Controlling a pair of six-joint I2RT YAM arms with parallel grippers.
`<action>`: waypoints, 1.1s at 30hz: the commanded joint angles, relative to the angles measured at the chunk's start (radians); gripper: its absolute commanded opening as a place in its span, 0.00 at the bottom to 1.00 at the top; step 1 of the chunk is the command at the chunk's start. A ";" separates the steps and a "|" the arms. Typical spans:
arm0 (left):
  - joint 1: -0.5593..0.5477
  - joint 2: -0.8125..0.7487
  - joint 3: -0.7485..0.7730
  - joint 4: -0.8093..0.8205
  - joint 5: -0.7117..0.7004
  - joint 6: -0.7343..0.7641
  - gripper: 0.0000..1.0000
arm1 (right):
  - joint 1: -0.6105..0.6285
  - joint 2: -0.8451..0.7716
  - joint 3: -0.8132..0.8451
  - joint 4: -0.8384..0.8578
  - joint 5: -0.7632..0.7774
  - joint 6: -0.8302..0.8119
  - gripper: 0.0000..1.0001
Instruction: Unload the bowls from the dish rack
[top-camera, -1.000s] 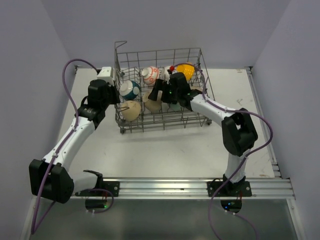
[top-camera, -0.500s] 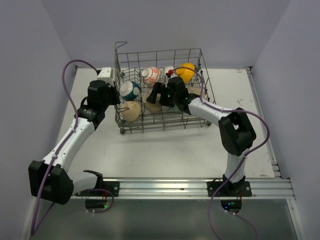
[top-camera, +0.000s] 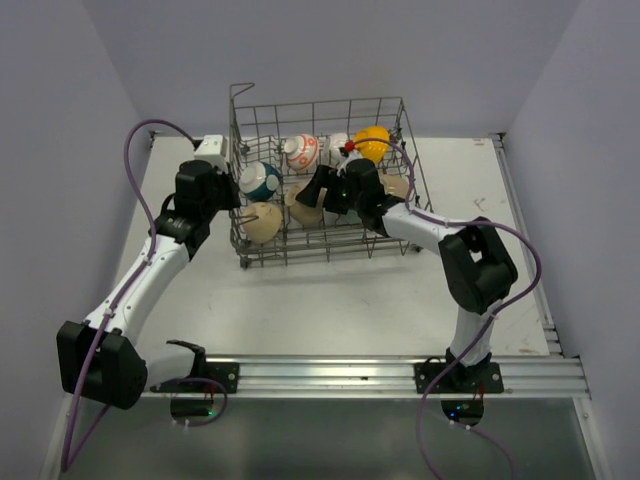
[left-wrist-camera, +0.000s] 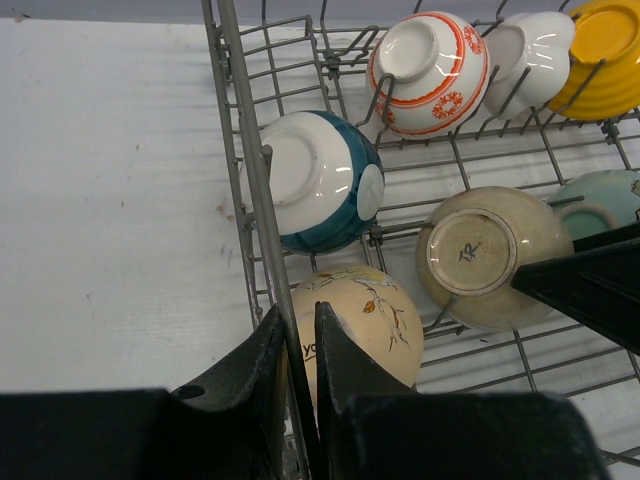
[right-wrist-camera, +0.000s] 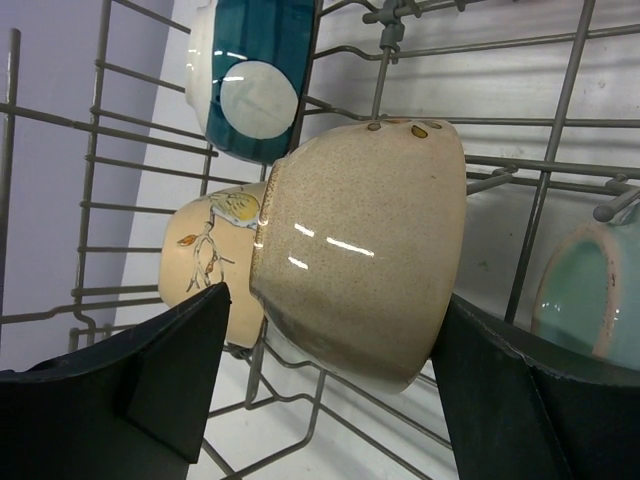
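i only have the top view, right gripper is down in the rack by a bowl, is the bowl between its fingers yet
observer: yes, the right wrist view shows the speckled beige bowl between the fingers of the right gripper, jaws open, with a gap on one side.
operator: ok and the left gripper, holding anything
observer: the left wrist view shows the left gripper shut on a side wire of the dish rack.
operator: whats right beside that beige bowl
observer: a pale green bowl on one side, a cream bowl with a painted branch on the other.
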 joint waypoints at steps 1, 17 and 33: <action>-0.054 0.022 -0.026 -0.067 0.167 0.076 0.00 | 0.026 -0.068 0.013 0.198 -0.133 0.065 0.80; -0.054 0.017 -0.017 -0.076 0.153 0.073 0.07 | 0.026 -0.054 -0.002 0.344 -0.201 0.151 0.71; -0.054 0.019 -0.017 -0.078 0.148 0.069 0.37 | 0.034 0.018 -0.013 0.445 -0.262 0.225 0.63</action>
